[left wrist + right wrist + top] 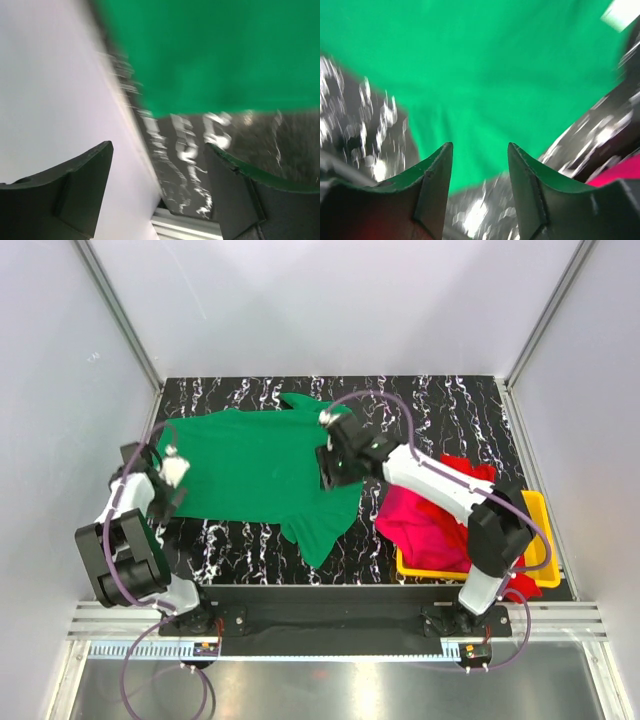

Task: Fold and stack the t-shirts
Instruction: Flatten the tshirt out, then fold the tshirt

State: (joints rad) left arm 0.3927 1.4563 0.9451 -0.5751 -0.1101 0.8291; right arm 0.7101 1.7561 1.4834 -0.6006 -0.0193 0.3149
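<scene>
Nearest me on the right, the yellow tray (536, 502) is holding the pink shirt (420, 520) and the red shirt (466, 468). Both are bunched up, the pink one spilling over its left rim toward the green shirt (250, 465). If the right arm is swinging low across there, its elbow could be dragging that pile out onto the black table (450, 410).

A little farther in, the green shirt is lying spread flat across the left and middle of the table, its near sleeve (320, 536) poking out toward the front edge. That sleeve is looking like the loose end to me: a fold made without tucking it could be leaving it sticking out crooked.

At the shirt's left edge the left gripper (159, 146) is hanging with its jaws standing apart and nothing between them, close beside the side wall (50, 90). A reach from there could be pinching only the top layer of the hem, or bumping the wall.

Over the shirt's right part the right gripper (480, 145) is also gaping, empty, with green cloth lying beyond its fingers. If one side is grabbing before the other, the shirt could be skewing and wrinkling.

Farthest back, the far sleeve (300, 400) is lying loose and could be flopping under during a fold.
</scene>
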